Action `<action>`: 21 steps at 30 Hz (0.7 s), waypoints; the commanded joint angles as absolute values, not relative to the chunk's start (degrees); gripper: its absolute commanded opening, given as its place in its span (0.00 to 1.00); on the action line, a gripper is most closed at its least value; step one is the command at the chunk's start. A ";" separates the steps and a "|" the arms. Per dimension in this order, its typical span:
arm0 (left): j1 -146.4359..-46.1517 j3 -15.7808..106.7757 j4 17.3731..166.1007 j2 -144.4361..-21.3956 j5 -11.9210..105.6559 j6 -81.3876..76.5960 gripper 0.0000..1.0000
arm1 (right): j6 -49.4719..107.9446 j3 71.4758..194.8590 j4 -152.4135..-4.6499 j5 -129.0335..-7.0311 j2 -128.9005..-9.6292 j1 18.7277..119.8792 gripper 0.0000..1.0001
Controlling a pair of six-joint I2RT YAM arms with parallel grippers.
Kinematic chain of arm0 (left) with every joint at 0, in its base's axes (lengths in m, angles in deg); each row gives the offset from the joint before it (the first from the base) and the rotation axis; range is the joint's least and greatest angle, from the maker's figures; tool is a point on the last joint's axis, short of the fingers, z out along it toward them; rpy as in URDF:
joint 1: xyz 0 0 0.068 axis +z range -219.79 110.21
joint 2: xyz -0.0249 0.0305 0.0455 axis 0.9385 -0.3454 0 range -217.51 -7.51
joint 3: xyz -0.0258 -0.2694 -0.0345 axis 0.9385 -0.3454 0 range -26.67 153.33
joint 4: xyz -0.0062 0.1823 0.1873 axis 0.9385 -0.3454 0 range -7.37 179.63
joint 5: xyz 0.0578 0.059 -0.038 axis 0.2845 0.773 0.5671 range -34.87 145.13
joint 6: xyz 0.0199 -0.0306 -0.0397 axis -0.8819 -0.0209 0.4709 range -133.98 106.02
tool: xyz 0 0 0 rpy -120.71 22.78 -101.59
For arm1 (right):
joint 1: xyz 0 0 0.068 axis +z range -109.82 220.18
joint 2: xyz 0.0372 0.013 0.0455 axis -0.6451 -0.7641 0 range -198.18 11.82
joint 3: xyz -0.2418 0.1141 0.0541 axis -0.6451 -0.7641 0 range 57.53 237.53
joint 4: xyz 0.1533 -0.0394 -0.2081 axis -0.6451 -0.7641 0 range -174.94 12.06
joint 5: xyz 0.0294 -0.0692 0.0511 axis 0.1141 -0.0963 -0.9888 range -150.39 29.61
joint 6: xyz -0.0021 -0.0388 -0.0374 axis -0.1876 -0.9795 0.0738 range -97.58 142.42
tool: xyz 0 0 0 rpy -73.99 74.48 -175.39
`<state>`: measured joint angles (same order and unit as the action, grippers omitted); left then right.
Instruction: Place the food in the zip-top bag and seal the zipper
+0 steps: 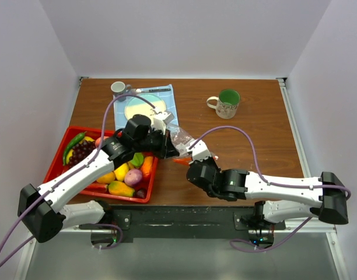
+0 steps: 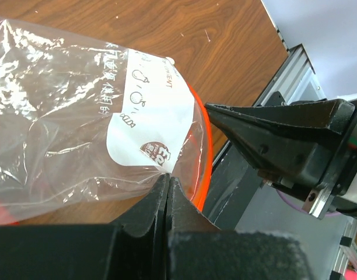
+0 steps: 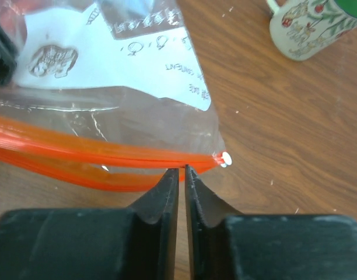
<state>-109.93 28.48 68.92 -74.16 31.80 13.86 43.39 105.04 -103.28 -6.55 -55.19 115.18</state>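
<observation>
Food [image 1: 121,188] sits in the red tray [image 1: 55,158] at the left of the bench [image 1: 254,151]. Left gripper [image 2: 167,178] is clamped on the zip-top bag [image 2: 67,116] edge. It's thin crinkly film, light and slippery, so I'd grab the stiffer orange zipper [image 3: 79,154] instead. Right gripper [image 3: 182,171] is closed right against that strip near the corner — can't tell if it's caught any.

White shells and black joints form the left arm [image 1: 79,175] and right arm [image 1: 283,188]; purple cables [image 1: 231,127] loop alongside; the right gripper [image 3: 181,170] is matte black.
</observation>
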 commanded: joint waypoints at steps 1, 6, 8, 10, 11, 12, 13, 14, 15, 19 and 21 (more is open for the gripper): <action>-109.61 27.82 70.38 -72.46 29.20 12.83 0.00 | 44.66 107.01 -100.78 -2.47 -54.45 115.24 0.01; -109.61 28.69 70.74 -73.07 28.85 12.30 0.01 | 49.04 111.58 -108.94 -4.58 -53.49 115.24 0.00; -109.61 29.31 71.61 -73.25 29.11 12.39 0.12 | 52.72 114.47 -114.90 -5.37 -53.14 115.32 0.00; -109.70 30.28 72.84 -73.25 30.07 12.92 0.24 | 54.15 115.97 -117.39 -7.03 -52.18 115.32 0.00; -109.78 30.63 73.19 -73.08 31.12 13.18 0.33 | 54.67 116.94 -118.01 -8.69 -51.99 115.32 0.00; -109.70 31.50 73.46 -72.90 31.66 13.79 0.51 | 54.85 117.30 -117.93 -9.67 -51.73 115.32 0.00; -109.87 31.77 74.16 -72.47 32.53 14.15 0.55 | 54.85 117.65 -117.93 -10.46 -51.56 115.32 0.00; -110.05 31.95 74.43 -71.94 34.89 14.58 0.59 | 55.29 118.61 -117.93 -12.21 -51.81 115.24 0.00; -110.31 32.30 74.34 -70.54 36.31 15.02 0.66 | 55.55 119.14 -118.01 -13.01 -52.08 115.32 0.00; -112.24 31.78 73.46 -66.49 43.87 16.08 0.64 | 54.86 120.64 -117.23 -14.95 -54.54 115.24 0.00; -112.33 30.38 72.32 -65.61 47.73 17.22 0.59 | 54.77 120.11 -116.87 -15.04 -55.77 115.23 0.02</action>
